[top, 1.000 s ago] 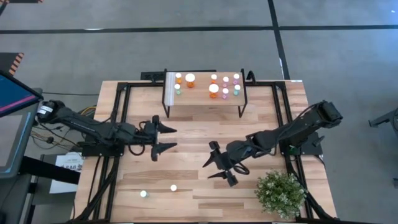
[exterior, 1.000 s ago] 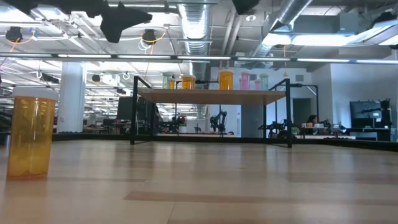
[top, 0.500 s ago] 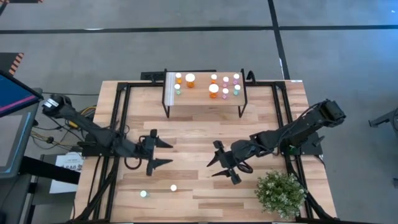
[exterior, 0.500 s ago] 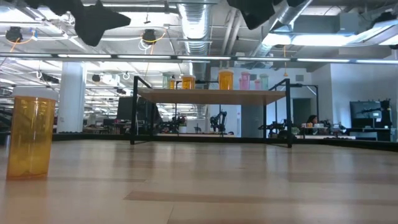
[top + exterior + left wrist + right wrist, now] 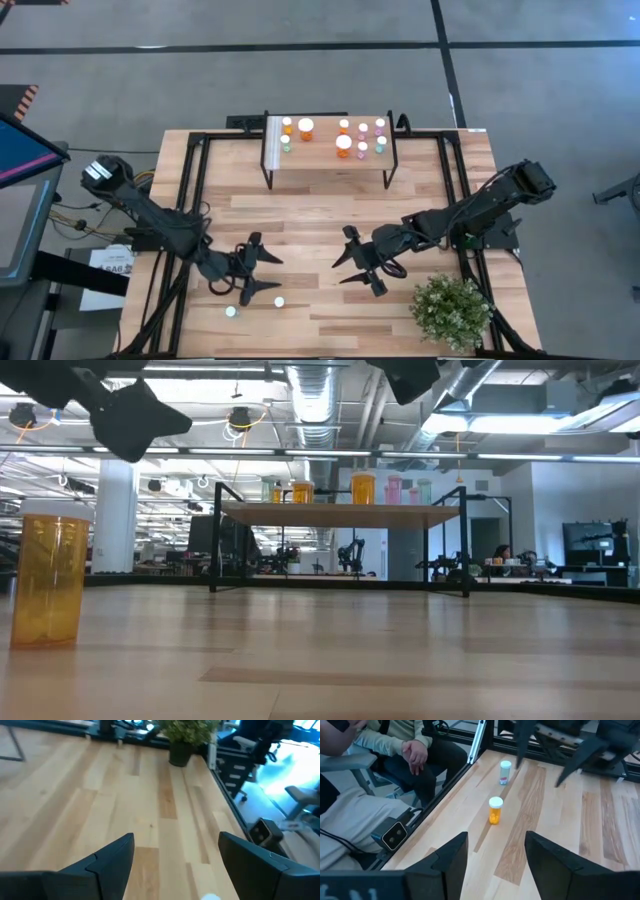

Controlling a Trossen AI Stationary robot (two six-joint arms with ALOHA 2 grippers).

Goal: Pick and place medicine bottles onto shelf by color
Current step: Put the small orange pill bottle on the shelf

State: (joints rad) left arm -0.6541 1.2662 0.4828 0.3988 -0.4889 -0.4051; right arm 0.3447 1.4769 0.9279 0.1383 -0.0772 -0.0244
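Observation:
Two medicine bottles with white caps stand upright on the table near its front edge: an orange one [image 5: 279,301] [image 5: 495,810] and a pale green one [image 5: 231,311] [image 5: 505,772]. The low view shows the orange bottle [image 5: 45,580] close up. The shelf [image 5: 330,152] [image 5: 330,513] at the back carries several orange, pink and green bottles [image 5: 344,143]. My left gripper [image 5: 279,274] [image 5: 175,865] is open and empty, in the air just on the far side of the orange bottle. My right gripper [image 5: 339,272] [image 5: 495,850] is open and empty at mid-table, pointing toward the two bottles.
A bushy potted plant [image 5: 452,310] [image 5: 187,732] stands at the table's near right corner. A black frame [image 5: 195,200] runs along the table's sides. A seated person [image 5: 405,755] shows beyond the table's near edge. Bare wood lies between the shelf and the grippers.
My left gripper has gone toward the table's near edge, down toward the two standing bottles, staying open. My right gripper has shifted only slightly. The bottles have not moved.

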